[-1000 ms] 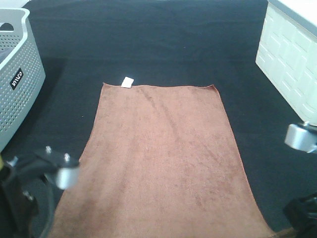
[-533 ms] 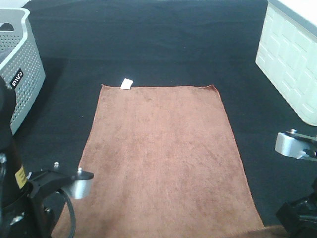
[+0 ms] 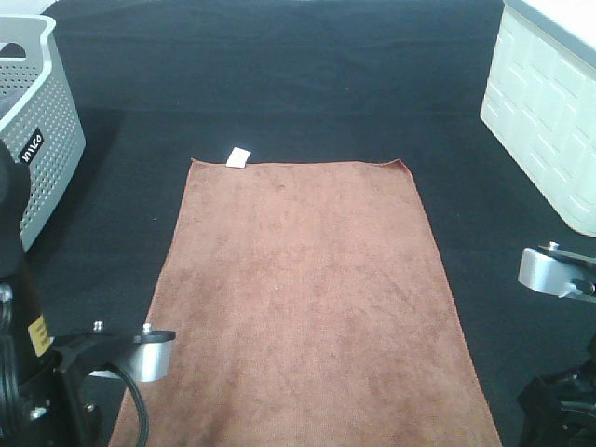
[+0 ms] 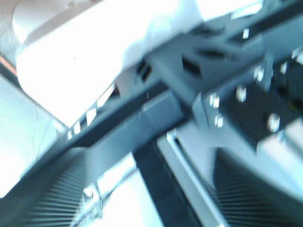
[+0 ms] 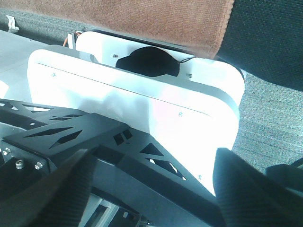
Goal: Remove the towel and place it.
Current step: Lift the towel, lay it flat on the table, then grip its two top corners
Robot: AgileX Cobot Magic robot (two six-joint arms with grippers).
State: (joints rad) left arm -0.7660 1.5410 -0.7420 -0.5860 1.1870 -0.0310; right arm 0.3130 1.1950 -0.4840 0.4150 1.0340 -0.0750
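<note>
Arms just let go of the towel at the near edge of the worktop (image 3: 279, 84), left end effector (image 4: 147, 208) and right end effector (image 5: 151, 198) both wide, empty; towel (image 3: 307, 298) lies flat, looks placed.

Seen from the high camera, the brown towel (image 3: 307, 307) runs off the picture at the table's (image 3: 279, 74) near edge, so its near hem and corners are unseen. The left arm (image 3: 37, 372) hides its near left part. Print on its white tag (image 3: 239, 155) is too small to read. The grey perforated basket (image 3: 37, 121) at the table's left edge and the white panelled box (image 3: 549, 102) at its right edge are both cut off.

The left wrist view is smeared: the left gripper (image 4: 147, 208) shows only as ribbed fingers (image 4: 246, 189).

In the right wrist view, the right gripper (image 5: 151, 198) has soft, cropped fingers (image 5: 47, 189), and a white housing (image 5: 142, 94) hides most of the towel.
</note>
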